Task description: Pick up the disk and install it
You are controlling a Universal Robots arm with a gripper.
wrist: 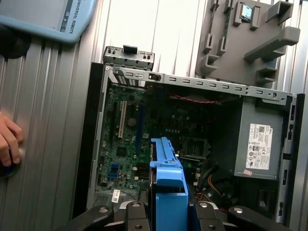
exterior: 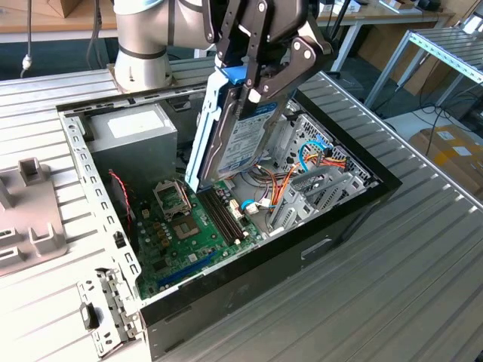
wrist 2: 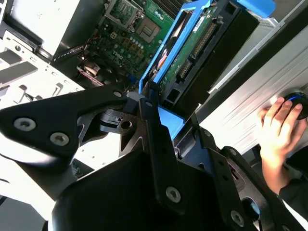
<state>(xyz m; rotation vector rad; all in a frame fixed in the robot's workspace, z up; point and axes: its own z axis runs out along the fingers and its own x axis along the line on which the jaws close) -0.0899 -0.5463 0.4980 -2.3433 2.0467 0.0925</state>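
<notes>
The disk (exterior: 243, 143) is held by the gripper (exterior: 260, 81). The gripper's fingers are drawn in narrow and clamped on the blue frame at the disk's upper end. The disk hangs below the gripper, tilted, with its labelled face turned toward the exterior view's right. Its lower end reaches down into the open computer case (exterior: 355, 219), directly beneath the gripper. It is set over the green circuit board (exterior: 177, 237), though it cannot be told whether it touches the board.

Lower than the gripper and toward the exterior view's left, a grey box (exterior: 134, 130) is seated in the corner of the case. Lower and toward the exterior view's right, a bundle of coloured cables (exterior: 317, 157) lies beside a metal cage.

In the second wrist view, a person's hand (wrist 2: 276, 132) is laid on the ribbed table (exterior: 407, 294) outside the case, well apart from the gripper. Its fingers rest on a round dark object. A grey moulded tray (wrist: 250, 43) lies on the table beside the case, toward the exterior view's left.
</notes>
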